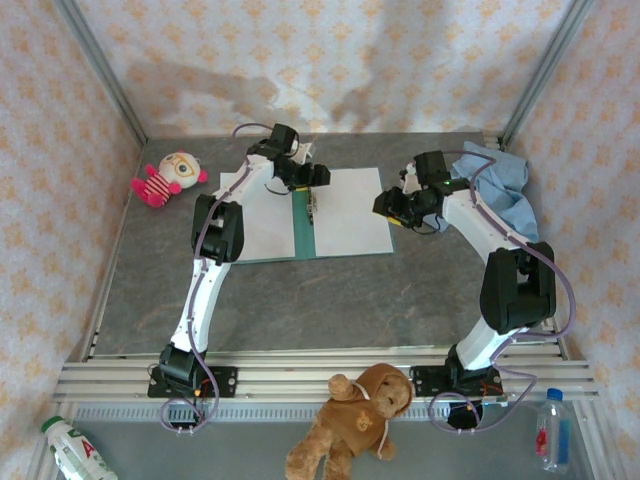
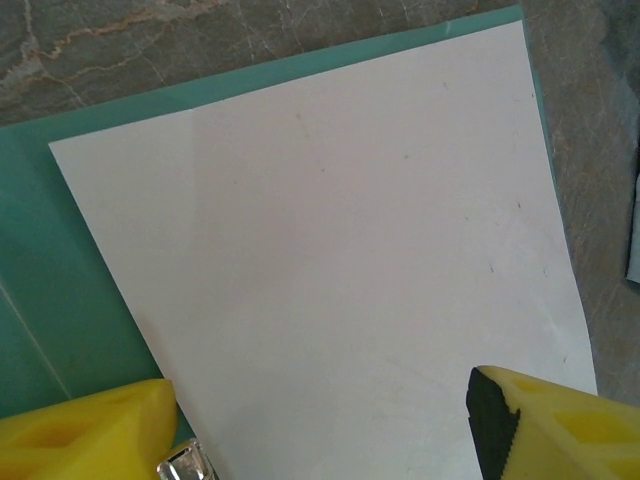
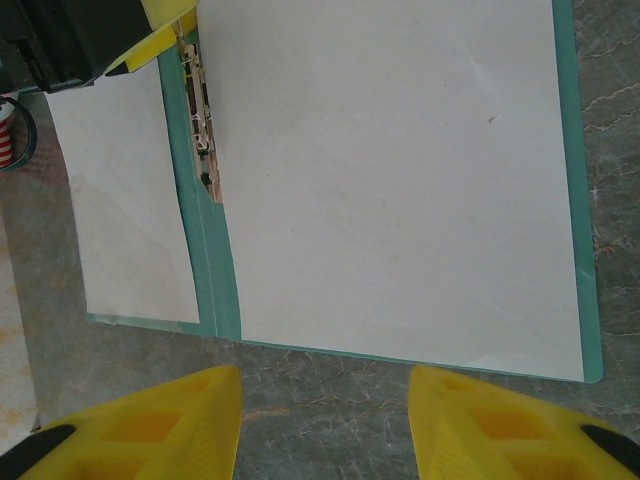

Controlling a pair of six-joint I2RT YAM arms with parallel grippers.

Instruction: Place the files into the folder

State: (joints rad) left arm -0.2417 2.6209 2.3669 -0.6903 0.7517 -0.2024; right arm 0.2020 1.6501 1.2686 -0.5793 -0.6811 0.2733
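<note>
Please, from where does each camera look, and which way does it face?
Top external: above and behind the arms, looking down on the table, the open folder, the left gripper and the right gripper.
Left wrist: on the left arm, looking down on a white sheet in the folder; its yellow fingers stand apart at the bottom.
Right wrist: on the right arm, looking down on the open folder; its yellow fingers at the bottom, the left gripper at top left.
Shared: all three show the folder and a white sheet.
</note>
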